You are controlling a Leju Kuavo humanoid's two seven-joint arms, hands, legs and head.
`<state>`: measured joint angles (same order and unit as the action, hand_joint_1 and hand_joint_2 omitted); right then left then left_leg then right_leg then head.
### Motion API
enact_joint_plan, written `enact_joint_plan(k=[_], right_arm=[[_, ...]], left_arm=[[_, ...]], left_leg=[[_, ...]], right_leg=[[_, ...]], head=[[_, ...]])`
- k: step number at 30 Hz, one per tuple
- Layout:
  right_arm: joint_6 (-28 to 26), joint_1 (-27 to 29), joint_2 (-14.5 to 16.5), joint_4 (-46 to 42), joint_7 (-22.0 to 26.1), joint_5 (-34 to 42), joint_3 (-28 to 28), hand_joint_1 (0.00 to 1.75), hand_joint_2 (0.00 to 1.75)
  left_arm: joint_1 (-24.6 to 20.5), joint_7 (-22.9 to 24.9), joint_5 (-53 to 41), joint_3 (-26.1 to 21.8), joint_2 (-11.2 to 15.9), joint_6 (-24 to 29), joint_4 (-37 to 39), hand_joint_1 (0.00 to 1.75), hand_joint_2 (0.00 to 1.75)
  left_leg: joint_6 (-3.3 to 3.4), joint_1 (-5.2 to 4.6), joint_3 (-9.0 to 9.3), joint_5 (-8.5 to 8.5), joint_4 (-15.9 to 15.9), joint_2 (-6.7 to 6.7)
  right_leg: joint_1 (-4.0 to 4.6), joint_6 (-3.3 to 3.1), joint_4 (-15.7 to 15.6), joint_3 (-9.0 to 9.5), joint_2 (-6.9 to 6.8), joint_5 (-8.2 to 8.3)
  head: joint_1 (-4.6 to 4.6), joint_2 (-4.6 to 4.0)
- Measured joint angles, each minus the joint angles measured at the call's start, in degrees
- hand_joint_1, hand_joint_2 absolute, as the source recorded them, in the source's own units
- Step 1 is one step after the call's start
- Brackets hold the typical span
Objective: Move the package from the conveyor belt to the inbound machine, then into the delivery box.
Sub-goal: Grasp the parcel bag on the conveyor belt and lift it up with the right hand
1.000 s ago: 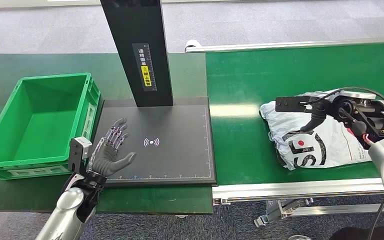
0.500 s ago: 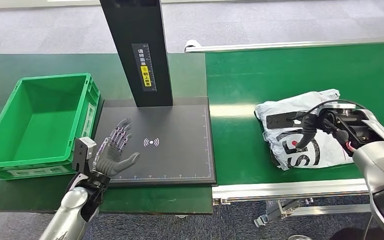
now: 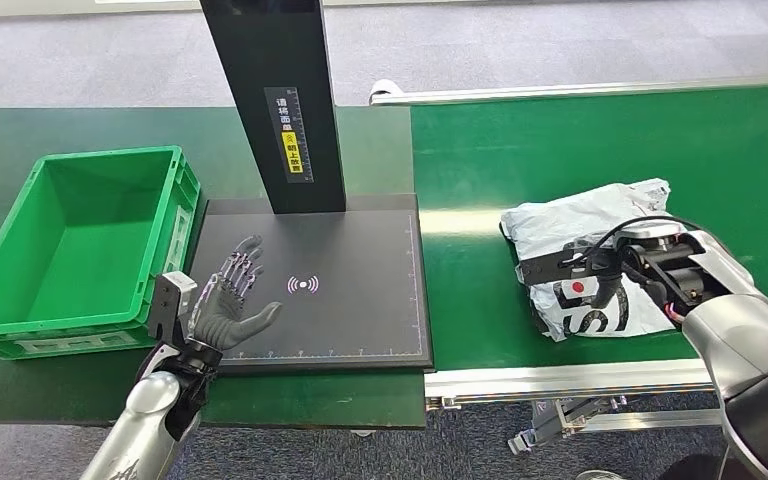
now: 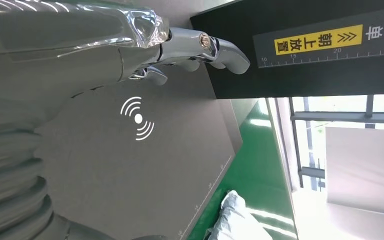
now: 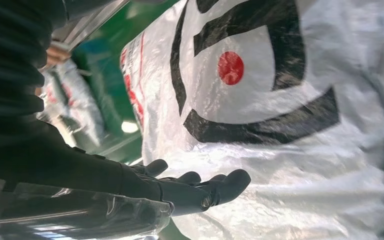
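Package (image 3: pixel 580 235) has slid along the conveyor belt (image 3: pixel 480 160) toward the inbound machine (image 3: pixel 360 250), right hand (image 5: pixel 180 187) against it, grip unclear. Left hand (image 3: pixel 228 305) waits open over the pad. Transfer looks underway.

1. Silver metal left arm (image 3: pixel 140 425) – small grey camera box at the wrist.
2. Grey-palmed left hand (image 3: pixel 225 308), darker fingers.
3. Silver right arm (image 3: pixel 760 350) – black cables looping over its wrist.

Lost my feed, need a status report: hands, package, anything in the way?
Left hand open over scanner pad. Right hand against package, grasp unclear. Package on belt. Path to pad clear.
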<state>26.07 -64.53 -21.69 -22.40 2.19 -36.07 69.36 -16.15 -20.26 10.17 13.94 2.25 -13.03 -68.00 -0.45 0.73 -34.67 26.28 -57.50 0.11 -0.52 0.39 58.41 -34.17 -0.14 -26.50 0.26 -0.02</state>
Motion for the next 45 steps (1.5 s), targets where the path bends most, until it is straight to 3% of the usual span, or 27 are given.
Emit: enact_joint_plan(k=[4, 9, 16, 17, 18, 21, 22, 38, 42, 45], right_arm=[[-0.4, 0.2, 0.0, 0.0, -0.1, -0.4, 0.3, 0.0, 1.75], [-6.3, 5.2, 0.1, 0.0, -2.8, -4.8, 3.8, 0.0, 1.75], [-5.4, 7.1, -0.3, 0.0, -2.6, -4.6, 4.7, 0.01, 1.75], [-5.1, 7.2, -0.3, 0.0, -2.5, -4.6, 4.7, 0.08, 1.75], [-4.8, 7.2, -0.4, 0.0, -2.3, -4.6, 4.8, 0.35, 1.75], [-4.2, 7.2, -0.6, 0.0, -1.6, -4.6, 4.8, 1.58, 1.75], [-4.0, 7.2, -0.6, 0.0, -1.4, -4.6, 4.8, 1.75, 1.75], [-3.1, 6.6, -0.7, 0.0, 0.0, -3.3, 4.0, 1.75, 1.75], [-8.0, 6.5, 0.1, 0.0, -0.5, -1.4, 2.1, 1.75, 1.75], [-16.5, 6.6, 1.3, -0.5, -0.6, 0.5, -0.9, 1.75, 1.75]], left_arm=[[0.0, 0.0, -0.1, 0.0, -0.1, 0.0, 0.0, 0.0, 1.75], [0.3, 0.0, -1.1, 0.0, -0.7, 0.4, 0.0, 0.0, 1.75], [0.1, 0.2, -1.7, 0.0, -1.0, 0.2, 0.7, 0.0, 1.75], [0.1, 0.2, -1.7, 0.0, -1.0, 0.2, 0.8, 0.0, 1.75], [0.1, 0.2, -1.7, 0.0, -1.0, 0.2, 0.9, 0.0, 1.75], [0.1, 0.2, -1.7, 0.0, -1.1, 0.2, 1.1, 0.0, 1.75], [0.1, 0.2, -1.7, 0.0, -1.1, 0.2, 1.1, 0.0, 1.75], [0.3, 1.0, -0.3, -0.2, -1.1, -1.2, 0.9, 0.0, 1.75], [1.4, 1.0, -0.2, -1.0, -0.9, -0.6, -0.1, 0.0, 1.75], [3.7, 1.1, -0.4, -1.8, -0.5, 0.3, -2.7, 0.0, 1.75]], left_leg=[[0.0, 0.0, 0.0, 0.0, 0.0, 0.0], [0.0, 0.0, 0.0, 0.0, 0.0, -0.01], [0.0, 0.0, 0.01, 0.0, 0.0, 0.0], [0.0, 0.0, 0.01, 0.0, 0.0, 0.0], [0.0, 0.0, 0.01, 0.0, 0.0, 0.0], [0.0, 0.0, 0.01, 0.0, 0.0, -0.01], [0.0, 0.0, 0.01, 0.0, 0.0, -0.01], [0.0, 0.0, 0.0, 0.0, 0.0, -0.02], [0.0, 0.0, 0.0, 0.0, 0.0, 0.03], [0.0, 0.01, 0.0, 0.0, 0.0, 0.08]], right_leg=[[0.0, 0.0, 0.0, 0.0, 0.0, 0.0], [0.0, 0.0, 0.0, -0.01, -0.01, 0.0], [0.0, 0.0, 0.0, 0.0, 0.0, 0.0], [0.0, 0.0, 0.0, 0.0, 0.0, 0.0], [0.0, 0.0, 0.0, 0.0, 0.0, 0.0], [0.0, 0.0, 0.0, 0.0, -0.01, 0.0], [0.0, 0.0, 0.0, 0.0, -0.01, 0.0], [0.0, 0.0, 0.0, 0.05, -0.02, 0.0], [0.01, 0.0, 0.0, 0.06, -0.01, 0.0], [0.01, 0.0, 0.0, 0.03, 0.02, 0.0]], head=[[0.0, 0.0], [0.0, 0.01], [-0.01, 0.01], [-0.01, 0.0], [0.0, 0.0], [0.0, 0.0], [0.0, 0.0], [0.0, 0.0], [0.0, 0.01], [0.0, 0.0]])
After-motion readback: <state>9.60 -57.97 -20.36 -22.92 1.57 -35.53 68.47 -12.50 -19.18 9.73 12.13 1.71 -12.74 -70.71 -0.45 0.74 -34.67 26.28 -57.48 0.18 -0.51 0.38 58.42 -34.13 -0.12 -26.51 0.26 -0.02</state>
